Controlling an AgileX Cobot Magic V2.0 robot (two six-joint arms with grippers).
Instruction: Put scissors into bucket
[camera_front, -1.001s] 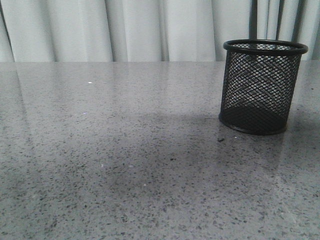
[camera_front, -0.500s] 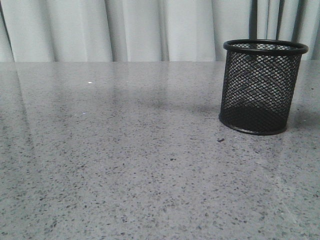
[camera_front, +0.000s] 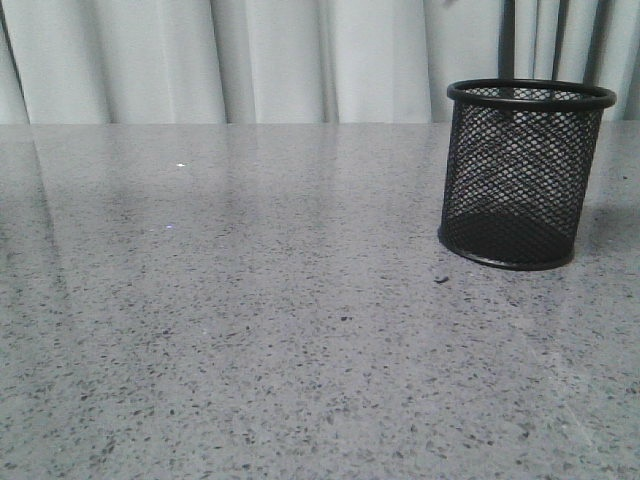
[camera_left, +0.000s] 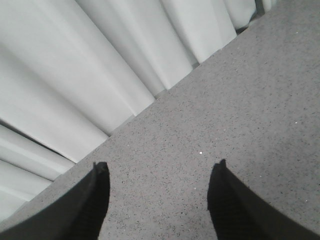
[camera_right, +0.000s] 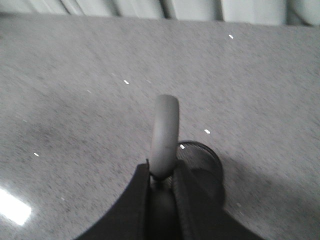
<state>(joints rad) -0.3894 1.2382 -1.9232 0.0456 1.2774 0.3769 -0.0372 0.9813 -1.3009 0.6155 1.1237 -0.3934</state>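
You are looking across a grey speckled table (camera_front: 250, 330) toward pale pleated curtains (camera_front: 280, 60) that hang behind its far edge. The bucket (camera_front: 522, 175), a black wire-mesh cup with a solid round rim and a solid base band, stands upright on the table toward your right side. Through its mesh nothing can be made out inside. A small dark speck (camera_front: 441, 279) lies on the table just beside the bucket's base, on its near left. Neither arm shows in the front view.

In the left wrist view, your left gripper (camera_left: 159, 192) is spread wide, its two dark fingers well apart with only bare table between them and nothing held. The curtains (camera_left: 100, 65) meet the table edge beyond the fingers. The bucket does not appear in this view.

In the right wrist view, which is blurred, your right gripper (camera_right: 161, 182) is clenched on the scissors (camera_right: 165, 132). A grey handle loop sticks up from between the pinched fingers; the blades are hidden. Just beside the gripper and below it sits the bucket (camera_right: 202, 160), seen from above as a dark round rim partly covered by the fingers. Whether the scissors are over its opening cannot be told.
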